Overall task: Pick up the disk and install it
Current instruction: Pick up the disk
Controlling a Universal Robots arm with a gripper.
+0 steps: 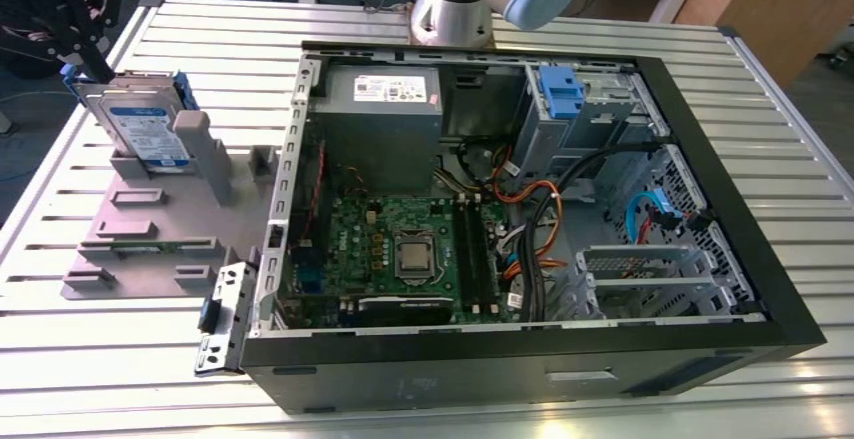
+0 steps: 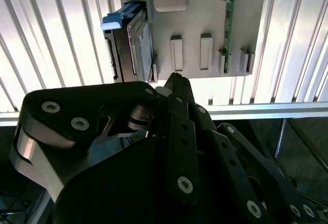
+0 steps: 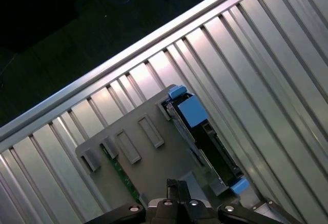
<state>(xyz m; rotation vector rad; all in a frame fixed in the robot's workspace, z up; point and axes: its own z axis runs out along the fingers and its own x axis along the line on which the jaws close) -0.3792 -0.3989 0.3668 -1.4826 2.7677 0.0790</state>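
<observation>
the disk (image 1: pixel 144 124) is standing on its edge at one end of the grey stand (image 1: pixel 134 234), just beside an upright post (image 1: pixel 200 154). it is sitting to the exterior view's left of the open computer case (image 1: pixel 534 371). the stand and the case are both resting on a slatted metal table (image 1: pixel 54 379). in the first wrist view the gripper (image 3: pixel 177 187) is hovering over the stand, near the disk but apart from it. its fingers are pressing together and pinching nothing. blue rails are showing at the ends of the disk.
</observation>
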